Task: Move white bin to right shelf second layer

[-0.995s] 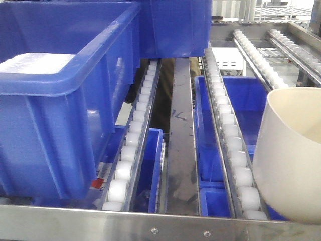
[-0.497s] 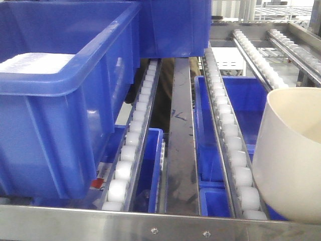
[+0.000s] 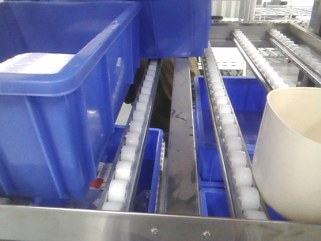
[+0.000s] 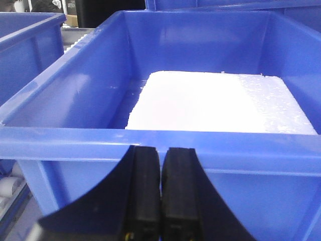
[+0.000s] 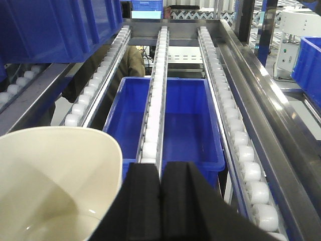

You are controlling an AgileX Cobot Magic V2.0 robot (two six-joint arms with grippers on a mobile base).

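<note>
Blue crates (image 3: 65, 95) crowd the roller tracks (image 3: 228, 135) beside white bin (image 3: 291, 155).

white bin (image 3: 288, 158), upright, on roller tracks (image 3: 228, 135)

The right shelf second layer (image 3: 226, 131) of white rollers carries a blue crate (image 3: 60, 100) at left.
</note>
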